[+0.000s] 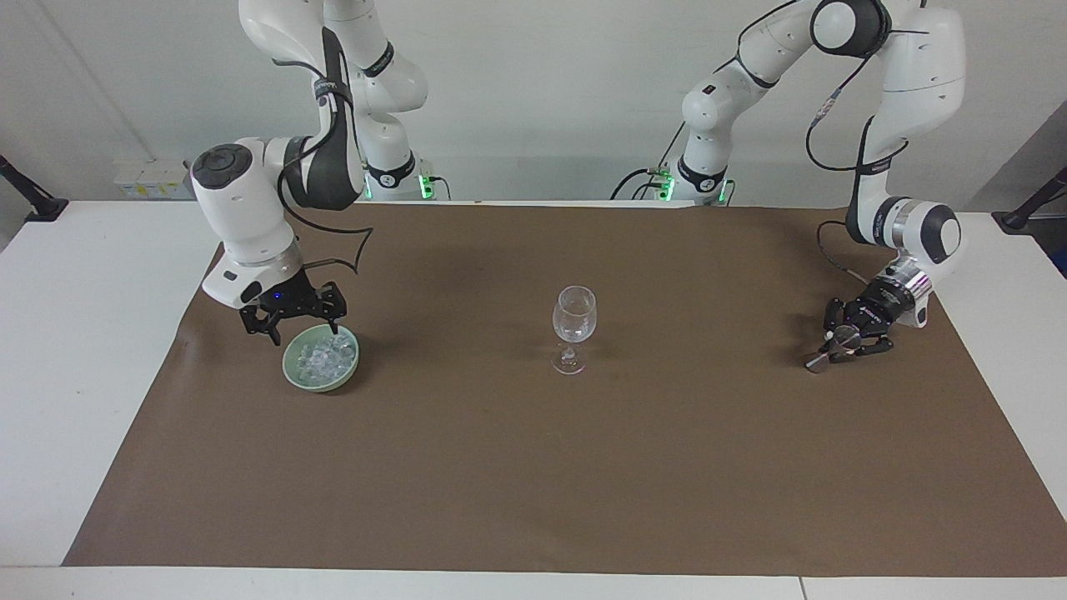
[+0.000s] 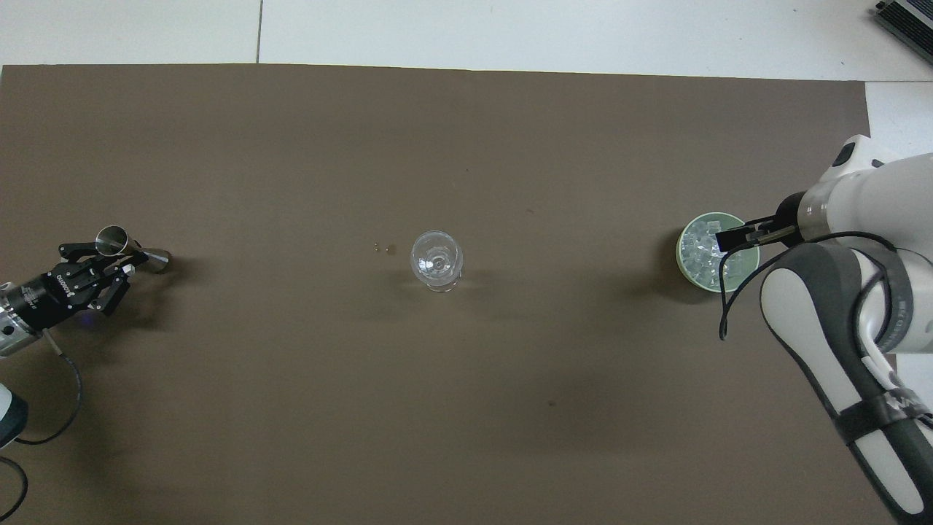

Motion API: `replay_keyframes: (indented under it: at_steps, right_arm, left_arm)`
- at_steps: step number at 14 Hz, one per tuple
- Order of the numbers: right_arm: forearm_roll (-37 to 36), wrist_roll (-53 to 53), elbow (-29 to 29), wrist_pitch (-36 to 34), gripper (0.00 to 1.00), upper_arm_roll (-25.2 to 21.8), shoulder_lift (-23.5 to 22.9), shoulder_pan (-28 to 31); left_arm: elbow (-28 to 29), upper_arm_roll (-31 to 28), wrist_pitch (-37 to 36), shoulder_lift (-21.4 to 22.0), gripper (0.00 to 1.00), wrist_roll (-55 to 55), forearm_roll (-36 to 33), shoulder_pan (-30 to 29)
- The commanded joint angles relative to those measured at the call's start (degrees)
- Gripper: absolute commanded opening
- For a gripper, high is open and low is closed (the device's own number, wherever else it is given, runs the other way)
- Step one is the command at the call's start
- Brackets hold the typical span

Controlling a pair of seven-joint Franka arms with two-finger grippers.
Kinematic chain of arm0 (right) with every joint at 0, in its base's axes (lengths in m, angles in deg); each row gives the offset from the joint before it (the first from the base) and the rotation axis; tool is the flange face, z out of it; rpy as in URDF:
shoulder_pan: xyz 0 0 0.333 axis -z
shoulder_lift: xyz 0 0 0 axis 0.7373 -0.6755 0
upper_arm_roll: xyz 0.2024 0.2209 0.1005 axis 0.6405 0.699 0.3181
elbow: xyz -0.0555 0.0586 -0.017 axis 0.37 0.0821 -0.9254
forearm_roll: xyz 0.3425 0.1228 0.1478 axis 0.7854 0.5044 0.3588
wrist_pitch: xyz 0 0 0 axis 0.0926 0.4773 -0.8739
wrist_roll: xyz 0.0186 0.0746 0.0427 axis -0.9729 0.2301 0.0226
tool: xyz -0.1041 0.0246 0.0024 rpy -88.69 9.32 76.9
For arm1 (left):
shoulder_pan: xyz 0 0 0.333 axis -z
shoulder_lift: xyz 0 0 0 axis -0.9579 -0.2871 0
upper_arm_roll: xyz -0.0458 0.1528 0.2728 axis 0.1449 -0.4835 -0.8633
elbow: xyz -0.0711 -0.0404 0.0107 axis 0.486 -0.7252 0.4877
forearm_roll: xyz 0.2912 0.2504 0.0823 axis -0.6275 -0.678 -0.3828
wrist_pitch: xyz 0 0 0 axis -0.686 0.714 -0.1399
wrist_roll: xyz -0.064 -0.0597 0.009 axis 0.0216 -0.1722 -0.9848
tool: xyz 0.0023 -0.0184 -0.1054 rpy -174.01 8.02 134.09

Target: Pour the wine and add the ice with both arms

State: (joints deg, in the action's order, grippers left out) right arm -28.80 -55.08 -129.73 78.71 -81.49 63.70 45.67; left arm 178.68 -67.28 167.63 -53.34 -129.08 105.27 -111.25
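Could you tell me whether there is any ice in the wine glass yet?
No, the wine glass stands empty at the middle of the mat, and the ice all lies in the green bowl.

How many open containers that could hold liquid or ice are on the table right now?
3: a wine glass standing mid-mat; a pale green bowl of ice toward the right arm's end, under the right gripper; a metal jigger in the left gripper.

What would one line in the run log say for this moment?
right gripper: open, low over bowl of ice | left gripper: shut on metal jigger | wine glass: upright, mid-mat
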Motion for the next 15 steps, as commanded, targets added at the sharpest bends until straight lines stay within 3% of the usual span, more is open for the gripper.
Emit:
replay_keyframes:
  at_steps: [1,2,3,4,5,7,13,15]
  right_arm:
    - [1.1,-2.3,-1.9,4.5,1.0,0.3,-1.6,0.9]
    - [1.1,-2.4,-2.0,5.3,1.0,0.3,-2.2,0.9]
    - [1.1,-2.3,-2.3,5.7,1.0,0.3,-2.8,0.9]
    - [1.1,-2.4,-2.9,6.0,0.97,0.3,-3.2,0.9]
    - [1.1,-2.6,-3.1,7.0,0.84,0.3,-3.6,0.9]
    - [1.1,-2.8,-3.8,9.1,0.64,0.3,-3.8,0.9]
    - [1.0,-8.2,-4.5,8.8,0.63,0.3,-3.8,1.2]
    - [1.1,-10.2,-4.5,8.5,0.63,0.3,-3.8,2.3]
  left_arm:
    - [-1.0,0.5,-1.0,-1.0,0.0,-0.1,0.6,-0.9]
    - [-1.0,0.5,-1.0,-1.0,0.0,-0.1,0.8,-0.9]
    - [-1.0,0.5,-1.0,-1.0,0.06,-0.1,0.8,-0.9]
    - [-1.0,0.5,-1.0,-1.0,0.19,-0.1,0.8,-0.9]
    - [-1.0,0.5,-1.0,-1.0,0.32,-0.1,0.8,-1.0]
    - [-1.0,0.5,-1.0,-1.0,0.47,-0.1,0.8,-0.9]
    - [-1.0,0.5,-1.0,-1.0,0.96,0.0,0.8,-1.0]
    - [-1.1,0.5,-1.3,-1.0,1.0,0.0,0.9,-1.4]
